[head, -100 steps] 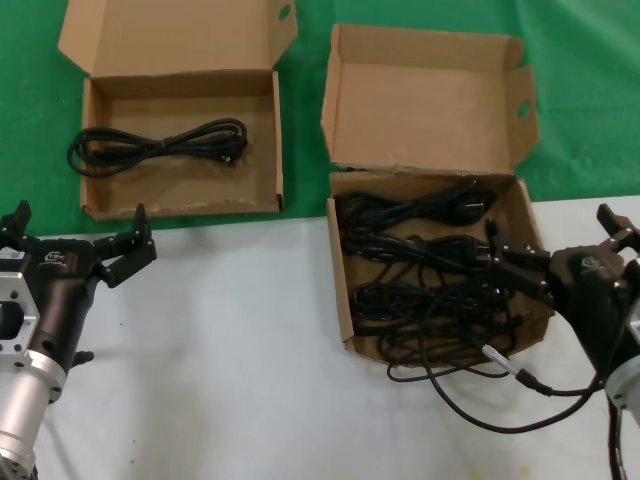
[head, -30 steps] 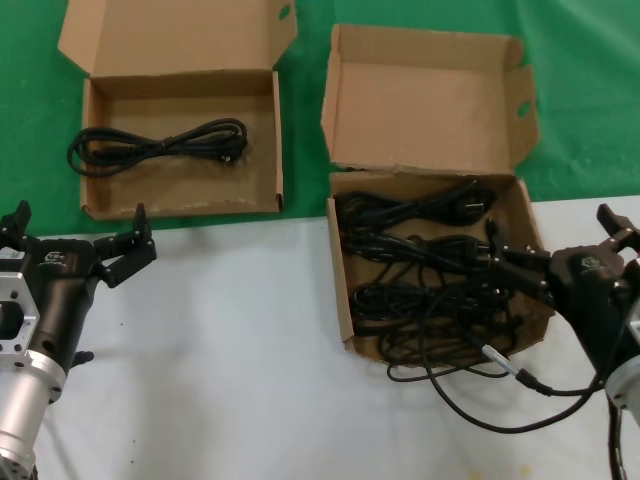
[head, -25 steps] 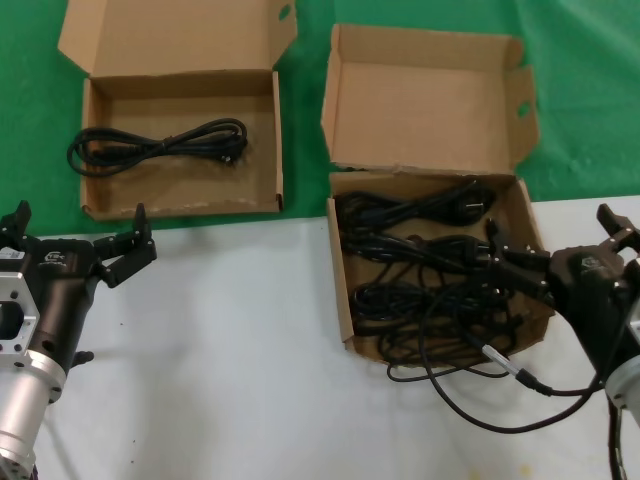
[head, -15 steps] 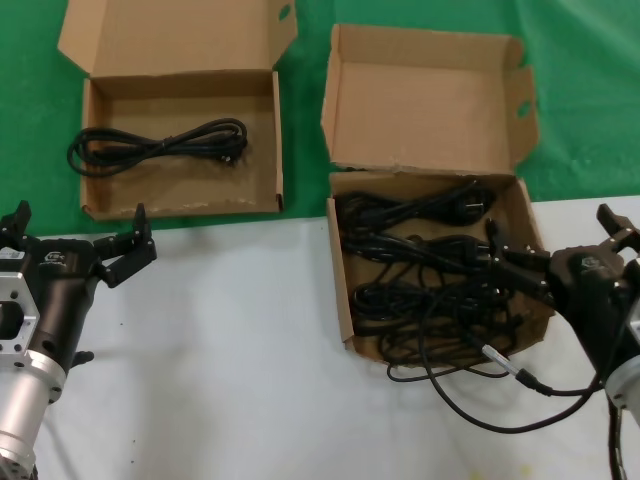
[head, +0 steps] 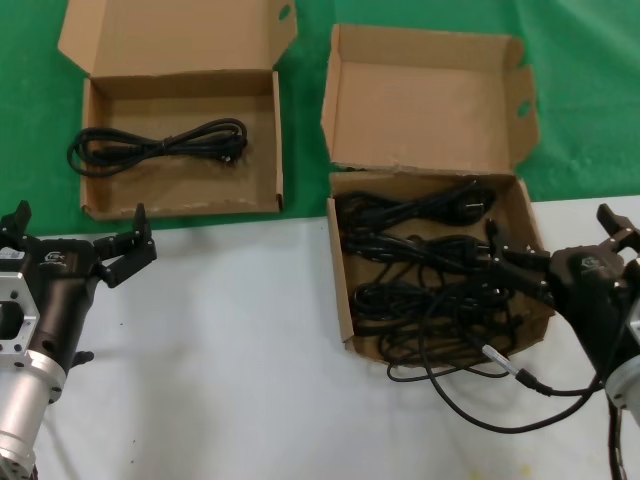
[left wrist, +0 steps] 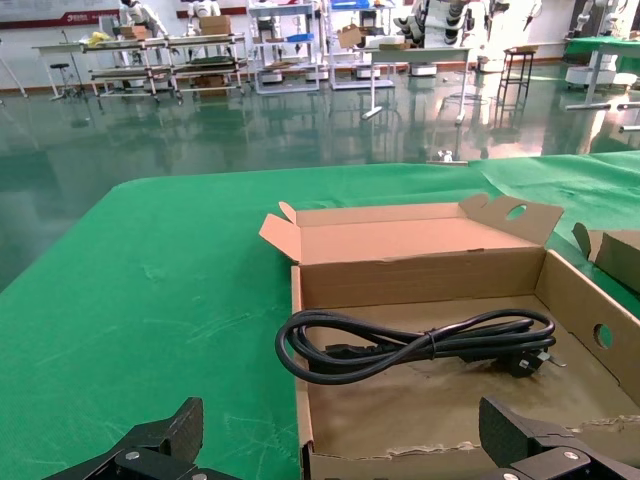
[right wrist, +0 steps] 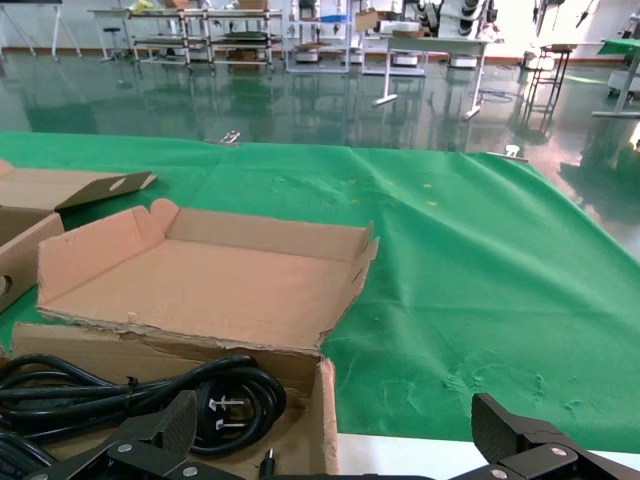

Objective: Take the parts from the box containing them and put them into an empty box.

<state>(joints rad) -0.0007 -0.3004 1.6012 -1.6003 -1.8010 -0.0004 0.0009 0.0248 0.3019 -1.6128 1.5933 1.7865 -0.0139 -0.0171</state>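
Several looped black cables fill the squarer brown box at the right, its tall lid standing open. The wider, low box at the left holds one black cable, also seen as cable in box. My right gripper is open, straddling the full box's right wall, one finger over a plug; the right gripper grips nothing. My left gripper is open and holds nothing, just in front of the wide box's near wall, as is plain from the left gripper.
My own black cable with a silver tip loops over the white tabletop in front of the full box. Both boxes sit where the white surface meets the green cloth. The wide box's lid leans back.
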